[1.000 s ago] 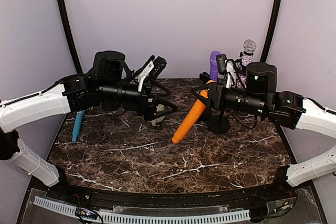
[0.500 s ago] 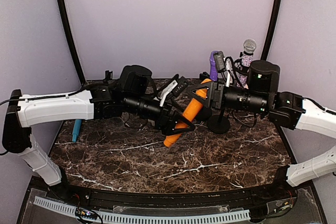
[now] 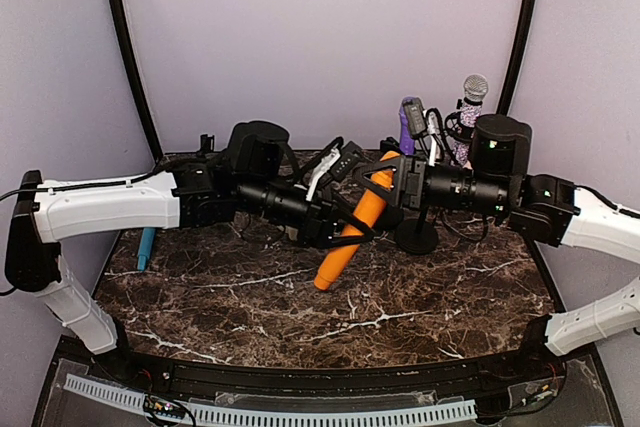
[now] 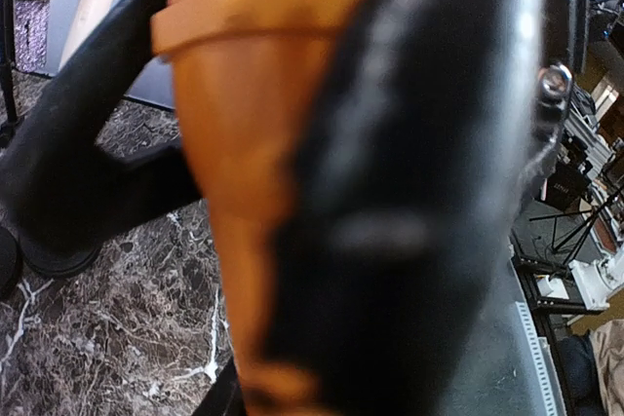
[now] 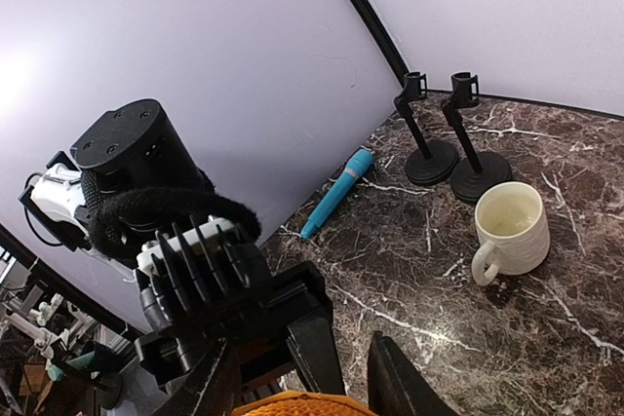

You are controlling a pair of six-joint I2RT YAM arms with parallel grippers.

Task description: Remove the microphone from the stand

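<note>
The orange microphone [image 3: 352,222] hangs tilted above the marble table [image 3: 430,297], its mesh head up and to the right. My right gripper [image 3: 388,179] is shut on it near the head, which shows at the bottom of the right wrist view [image 5: 302,404]. My left gripper [image 3: 345,215] is shut on the orange body lower down. In the left wrist view the body [image 4: 234,143] runs down the middle, with one black finger [image 4: 419,192] pressed against it. A black stand [image 3: 415,237] is just right of the microphone; its clip is hidden behind my right gripper.
A purple microphone [image 3: 408,117] and a glittery silver-headed one [image 3: 472,92] stand upright at the back right. A blue microphone [image 5: 336,192] lies by the left wall. Two bare black stands [image 5: 429,148] and a cream mug [image 5: 509,229] are at the back.
My left arm swung in from the left to the orange microphone and its jaws closed on the body. The microphone now hangs a little steeper. My right gripper kept its hold.
</note>
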